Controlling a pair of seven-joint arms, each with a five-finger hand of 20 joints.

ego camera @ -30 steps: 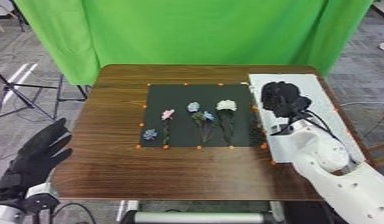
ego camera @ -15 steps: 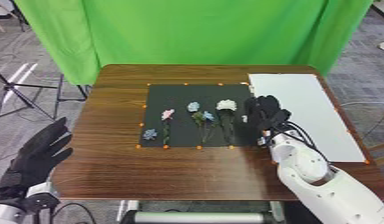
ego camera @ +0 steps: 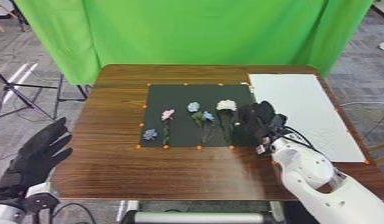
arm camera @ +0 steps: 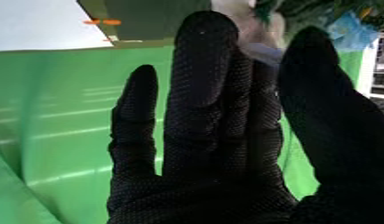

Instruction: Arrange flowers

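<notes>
Swung leftward off the white sheet (ego camera: 291, 90) to beside the white flower (ego camera: 227, 105) on the dark mat (ego camera: 182, 93), with the right hand (ego camera: 259, 121) straight-fingered, thumb apart (a small white flower gripped). Best to lay it down gently, clear of the blue flower (ego camera: 207, 116).

Green curtain (ego camera: 206, 37) beyond right hand (ego camera: 262, 121), brown tabletop (ego camera: 171, 175) below it, black tripod (ego camera: 12, 86) beyond left hand (ego camera: 30, 165), gray floor (ego camera: 12, 135) below.

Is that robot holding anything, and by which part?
The left hand holds nothing. The right hand grips a small white flower.
</notes>
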